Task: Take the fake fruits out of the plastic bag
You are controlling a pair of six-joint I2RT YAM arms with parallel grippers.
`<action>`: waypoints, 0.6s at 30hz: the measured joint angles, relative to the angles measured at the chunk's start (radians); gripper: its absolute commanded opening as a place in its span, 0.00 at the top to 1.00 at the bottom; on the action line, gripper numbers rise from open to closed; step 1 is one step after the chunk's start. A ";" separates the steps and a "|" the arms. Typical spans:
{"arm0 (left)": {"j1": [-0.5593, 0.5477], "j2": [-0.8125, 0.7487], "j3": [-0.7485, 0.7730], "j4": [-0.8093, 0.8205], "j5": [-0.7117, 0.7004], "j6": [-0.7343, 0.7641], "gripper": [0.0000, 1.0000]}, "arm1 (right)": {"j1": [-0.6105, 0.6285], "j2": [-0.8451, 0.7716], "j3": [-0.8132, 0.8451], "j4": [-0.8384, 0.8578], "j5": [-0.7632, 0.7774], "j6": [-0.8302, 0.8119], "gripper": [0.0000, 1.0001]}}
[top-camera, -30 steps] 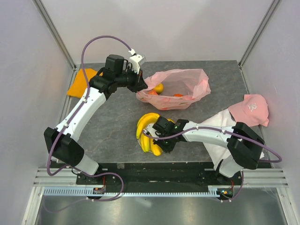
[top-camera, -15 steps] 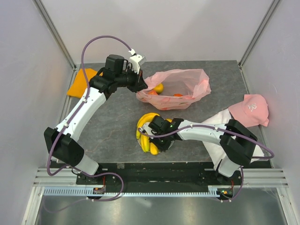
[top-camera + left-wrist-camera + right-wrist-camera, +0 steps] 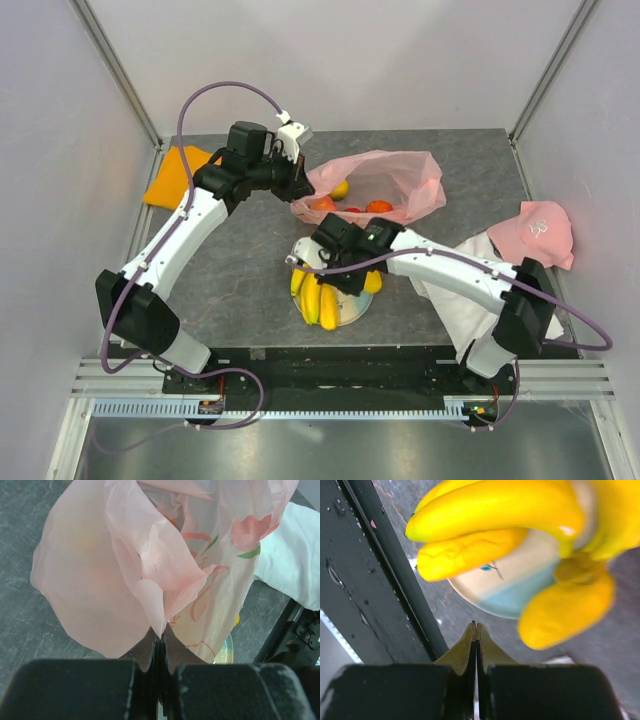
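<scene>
I am reading this task as partly done: the banana bunch (image 3: 318,296) is already out of the plastic bag (image 3: 400,180) and is lying on a pale plate (image 3: 352,308) on the table (image 3: 240,270), near the front edge and well apart from the bag. Some of the other fake fruits are still sitting inside, at the far middle of the table; through the open mouth I am seeing a yellow piece (image 3: 341,187), a reddish piece (image 3: 322,203) and an orange piece (image 3: 378,206), and I cannot tell whether more are hiding under the film. The left gripper (image 3: 160,636) is pinching a fold of the bag's rim with its jaws fully together on the thin plastic, holding the mouth up. The right gripper (image 3: 476,626) is closed with nothing between its fingers, and it is hovering just above the bananas and the plate, not gripping them. So what I am judging to be left is reaching in for each remaining piece in turn. Against the earlier frame, the right arm is now sitting higher and further from its base, between the bananas and the bag, where before it was low over the bunch; the bunch is lying more spread out with the plate now showing beneath it, and the left arm is keeping its pinch in almost the same spot.
</scene>
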 measured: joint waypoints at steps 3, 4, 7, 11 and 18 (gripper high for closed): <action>0.000 0.000 -0.017 -0.004 0.001 0.001 0.98 | -0.069 -0.031 0.133 -0.092 -0.006 -0.068 1.00; 0.000 0.000 -0.019 -0.007 0.002 0.001 0.98 | -0.102 -0.041 0.171 -0.105 -0.009 -0.078 1.00; 0.000 0.000 -0.034 -0.006 0.009 0.007 0.98 | -0.257 -0.051 0.323 -0.082 -0.005 -0.099 1.00; -0.005 -0.003 -0.066 -0.016 0.008 0.017 0.98 | -0.412 -0.039 0.396 0.047 0.026 -0.100 1.00; -0.008 -0.006 -0.104 -0.057 0.002 0.050 0.98 | -0.477 0.130 0.241 0.253 0.114 -0.129 1.00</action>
